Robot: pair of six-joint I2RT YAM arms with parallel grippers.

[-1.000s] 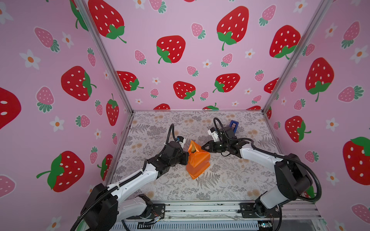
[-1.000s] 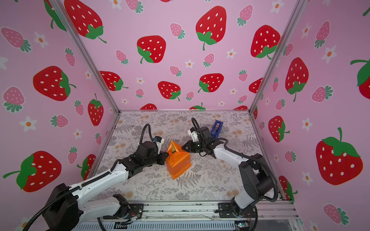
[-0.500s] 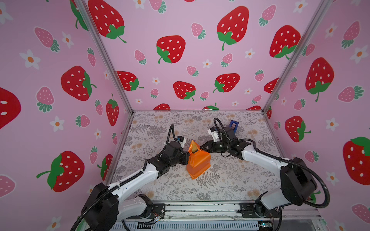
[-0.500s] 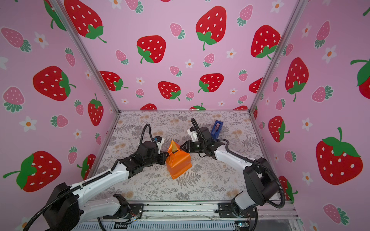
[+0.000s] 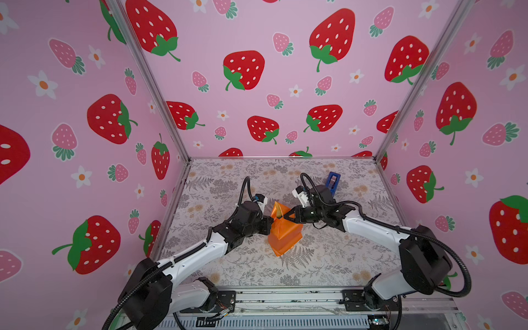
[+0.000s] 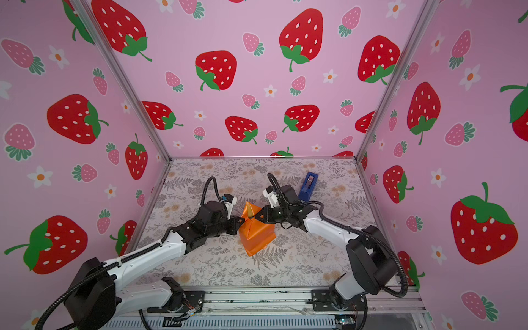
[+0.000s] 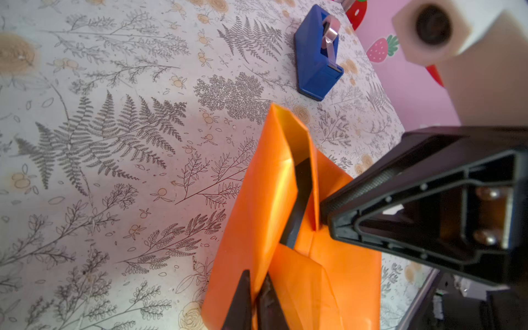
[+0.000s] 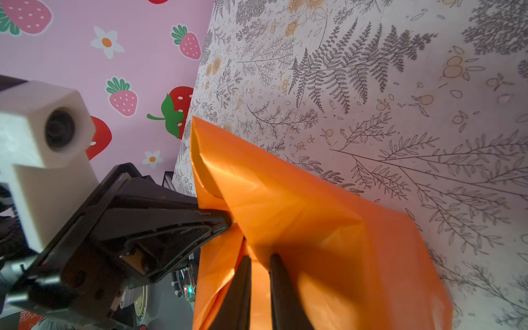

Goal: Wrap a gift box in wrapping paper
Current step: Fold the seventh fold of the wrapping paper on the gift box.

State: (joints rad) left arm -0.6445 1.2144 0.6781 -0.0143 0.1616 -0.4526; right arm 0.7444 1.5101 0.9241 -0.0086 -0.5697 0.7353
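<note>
A: At the centre of the bench (image 5: 328,257), what is the orange form?
B: The wrapping paper (image 5: 285,237): glossy bright orange outside and duller yellow-orange inside. It is creased sharply into a blocky parcel, and its far end stands up as an open, pointed flap.
A: And the gift box?
B: It is inside the parcel. Only a narrow matte black strip of the gift box (image 7: 298,200) shows through the open end, in the left wrist view.
A: State of each tool?
B: The left tool (image 7: 255,297) has its black tapered fingers pressed nearly together, pinching a fold of paper. The right tool (image 8: 260,285) likewise has a paper fold caught between close-set fingers. In both top views the tips meet the parcel from opposite sides, at the flap's base.
A: The surface?
B: A flat pale grey covering printed with ferns, sprigs and tan blossoms. A blue plastic tape dispenser (image 5: 332,183), wedge-shaped, stands just beyond the right wrist, apart from the parcel.
A: The room?
B: Pink walls (image 5: 257,34) printed with strawberries and white flowers, joined by silvery metal corner posts (image 5: 153,85). A metal rail (image 5: 285,297) at the near edge carries both arm bases.
</note>
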